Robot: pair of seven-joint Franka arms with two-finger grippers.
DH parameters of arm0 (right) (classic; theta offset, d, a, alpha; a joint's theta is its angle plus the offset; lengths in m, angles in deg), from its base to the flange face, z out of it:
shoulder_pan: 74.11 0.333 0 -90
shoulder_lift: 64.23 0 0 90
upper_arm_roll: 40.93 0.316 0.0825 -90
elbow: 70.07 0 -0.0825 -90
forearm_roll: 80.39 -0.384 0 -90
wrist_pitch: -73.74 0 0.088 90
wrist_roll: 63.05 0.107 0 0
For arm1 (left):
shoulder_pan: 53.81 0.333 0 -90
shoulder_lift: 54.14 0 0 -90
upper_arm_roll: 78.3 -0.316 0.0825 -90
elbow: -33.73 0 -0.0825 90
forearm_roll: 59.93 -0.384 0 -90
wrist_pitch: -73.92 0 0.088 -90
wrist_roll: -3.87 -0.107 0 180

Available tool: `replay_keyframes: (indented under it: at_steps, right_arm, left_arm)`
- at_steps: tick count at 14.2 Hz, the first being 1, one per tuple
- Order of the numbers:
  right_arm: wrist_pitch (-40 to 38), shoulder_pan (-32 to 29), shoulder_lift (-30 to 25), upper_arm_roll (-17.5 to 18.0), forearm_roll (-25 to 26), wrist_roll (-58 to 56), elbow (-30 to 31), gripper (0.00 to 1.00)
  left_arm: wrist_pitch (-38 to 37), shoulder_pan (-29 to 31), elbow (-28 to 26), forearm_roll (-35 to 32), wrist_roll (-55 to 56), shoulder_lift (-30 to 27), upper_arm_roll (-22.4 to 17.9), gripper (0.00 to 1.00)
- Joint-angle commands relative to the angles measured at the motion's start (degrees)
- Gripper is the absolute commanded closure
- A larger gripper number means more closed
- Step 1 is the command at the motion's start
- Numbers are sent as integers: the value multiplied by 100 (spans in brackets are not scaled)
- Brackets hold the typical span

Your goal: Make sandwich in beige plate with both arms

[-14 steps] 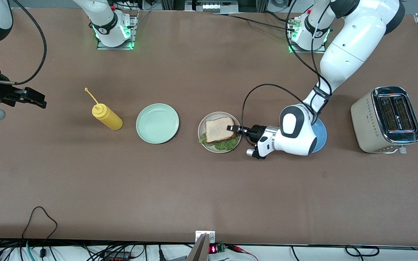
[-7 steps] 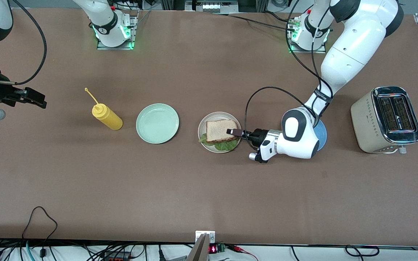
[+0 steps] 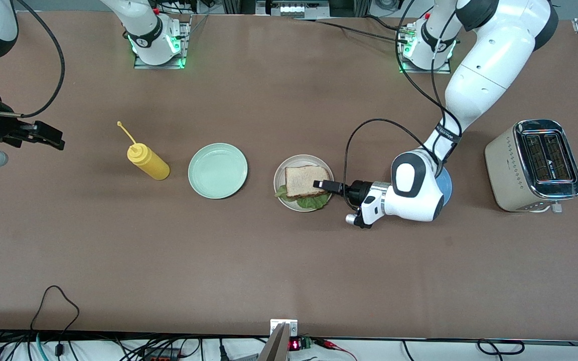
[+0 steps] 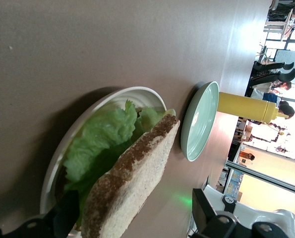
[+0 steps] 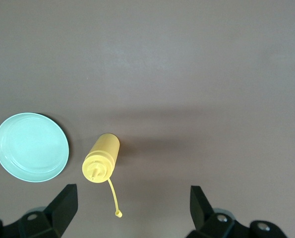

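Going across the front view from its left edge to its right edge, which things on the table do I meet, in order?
Yellow squeeze bottle → mint-green plate → beige plate with the sandwich on it → blue plate, mostly hidden under the left arm → toaster.

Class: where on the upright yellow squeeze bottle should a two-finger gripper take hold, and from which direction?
Grip the yellow squeeze bottle around its cylindrical body, coming in level from the side. Its top narrows to a nozzle with a thin cap strap, poor to pinch.
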Motion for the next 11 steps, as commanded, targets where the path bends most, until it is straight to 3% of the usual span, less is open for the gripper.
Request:
replay_keyframes:
  at_steps: [1,4,11]
  right_arm:
    - [-44,-32,-8,13,-98,-16,-19,0]
    - [-44,-32,-8,13,-98,-25,-19,0]
    - [-35,-32,97,13,-98,-60,-55,0]
  left_arm:
    - [-168,18,209,-35,-31,-7,-39,0]
    - [-519,113,359,-174,22,-121,-66,0]
    - [-1486,781,473,-1210,444,-402,-57,0]
